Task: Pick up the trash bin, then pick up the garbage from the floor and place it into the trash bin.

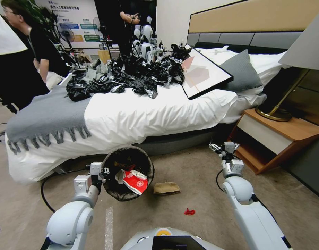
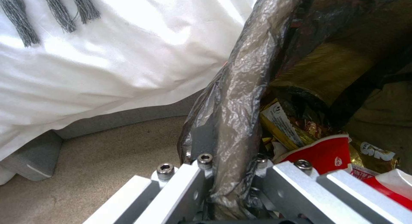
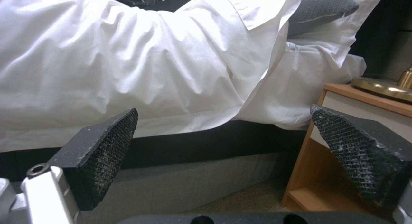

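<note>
Left tool (image 1: 104, 171) clamped on trash bin (image 1: 112, 187) rim, bin beside bed (image 1: 138, 114), mouth tilted toward robot, red-white packet (image 1: 135, 181) inside. Brown paper bag (image 1: 166, 188) just beside bin, red scrap (image 1: 189, 211) nearer robot. Right tool (image 1: 218, 148) spread, near nightstand (image 1: 287, 133).

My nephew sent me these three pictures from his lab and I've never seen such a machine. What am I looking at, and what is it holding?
It is a two-armed robot in a bedroom. One picture looks down from its head; the other two come from cameras on its wrists. The left gripper is shut on the rim of the trash bin, which already holds wrappers. The right gripper is open and holds nothing, raised near the nightstand. On the floor lie a flattened brown paper bag and a red scrap.
</note>
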{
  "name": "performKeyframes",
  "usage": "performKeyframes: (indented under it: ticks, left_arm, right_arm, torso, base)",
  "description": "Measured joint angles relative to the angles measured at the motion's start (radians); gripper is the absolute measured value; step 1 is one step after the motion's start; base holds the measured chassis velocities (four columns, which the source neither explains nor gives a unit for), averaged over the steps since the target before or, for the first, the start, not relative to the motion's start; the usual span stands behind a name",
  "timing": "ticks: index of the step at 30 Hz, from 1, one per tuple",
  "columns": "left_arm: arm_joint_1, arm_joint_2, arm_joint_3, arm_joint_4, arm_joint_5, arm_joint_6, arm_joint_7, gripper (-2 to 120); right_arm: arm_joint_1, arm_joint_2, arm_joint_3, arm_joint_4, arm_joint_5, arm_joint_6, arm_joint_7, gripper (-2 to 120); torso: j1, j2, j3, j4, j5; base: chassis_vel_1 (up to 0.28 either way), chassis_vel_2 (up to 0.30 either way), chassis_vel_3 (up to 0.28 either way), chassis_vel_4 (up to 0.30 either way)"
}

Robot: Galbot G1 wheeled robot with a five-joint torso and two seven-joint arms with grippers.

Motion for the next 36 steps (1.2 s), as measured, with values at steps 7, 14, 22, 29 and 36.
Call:
performKeyframes:
  ticks: [7, 14, 22, 29, 36]
  left_arm:
    - [-0.002, 0.002, 0.0, 0.003, 0.001, 0.0, 0.0, 0]
    - [-0.003, 0.003, 0.0, 0.003, 0.0, 0.0, 0.0, 0]
    - [-0.003, 0.002, -0.002, 0.003, -0.001, 0.0, 0.0, 0]
    - [-0.006, 0.001, -0.001, 0.005, -0.002, 0.0, 0.0, 0]
    - [-0.006, 0.002, 0.0, 0.005, -0.002, 0.0, 0.0, 0]
  right_arm:
    - [-0.002, 0.005, -0.003, 0.007, 0.0, -0.024, 0.003, 100]
    - [-0.009, 0.002, -0.004, 0.013, 0.0, -0.026, 0.003, 100]
    - [-0.005, 0.002, -0.006, 0.008, 0.005, -0.006, -0.006, 100]
    - [0.0, 0.002, -0.003, -0.001, 0.014, 0.024, 0.001, 100]
    - [-0.004, 0.002, 0.0, 0.002, 0.008, 0.008, 0.005, 100]
  torso:
    - [0.0, 0.0, 0.0, 0.0, 0.0]
    - [0.0, 0.0, 0.0, 0.0, 0.0]
    - [0.0, 0.0, 0.0, 0.0001, 0.0001]
    - [0.0, 0.0, 0.0, 0.0, 0.0]
    - [0.0, 0.0, 0.0, 0.0, 0.0001]
  base:
    - [0.0, 0.0, 0.0, 0.0]
    - [0.0, 0.0, 0.0, 0.0]
    - [0.02, -0.022, -0.022, 0.031]
    - [0.018, -0.022, -0.022, 0.02]
    - [0.0, 0.0, 0.0, 0.0]
